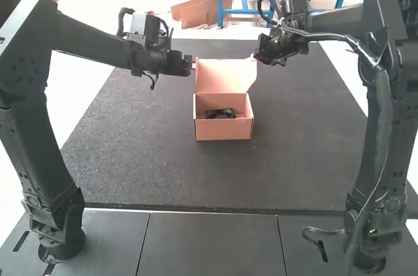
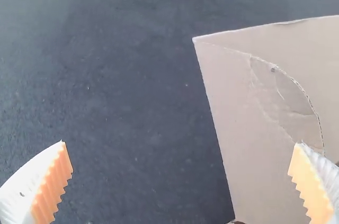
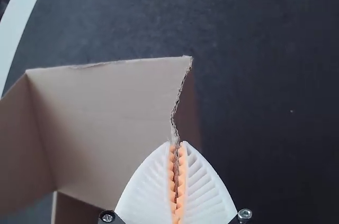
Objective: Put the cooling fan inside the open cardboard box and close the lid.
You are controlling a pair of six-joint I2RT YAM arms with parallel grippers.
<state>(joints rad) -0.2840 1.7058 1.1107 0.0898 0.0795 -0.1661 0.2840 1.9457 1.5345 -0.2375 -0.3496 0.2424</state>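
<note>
Where the cardboard box (image 1: 223, 134) stands, high view: in the middle of the dark mat (image 1: 130, 139), with its lid (image 1: 225, 77) raised upright along the far side
Cooling fan (image 1: 221, 113), high view: a dark shape lying low inside the box, within its four walls
Left gripper (image 1: 191, 66), high view: held at lid height, just beside the lid's upper left corner, on an arm stretched in from the left
Right gripper (image 1: 257, 56), high view: at the lid's upper right corner, touching the cardboard where the side flap juts out
Left wrist view: ribbed white fingers with orange pads (image 2: 50, 192) are spread wide; a corner of the lid sits between them, the panel running up to one finger, while the other hangs over bare mat, well apart from the cardboard
Right wrist view: both white fingers (image 3: 204, 187) are pressed together, pinching the lid's ragged corrugated edge between their orange pads; the brown panel fans out beyond the tips, with the mat behind it
</note>
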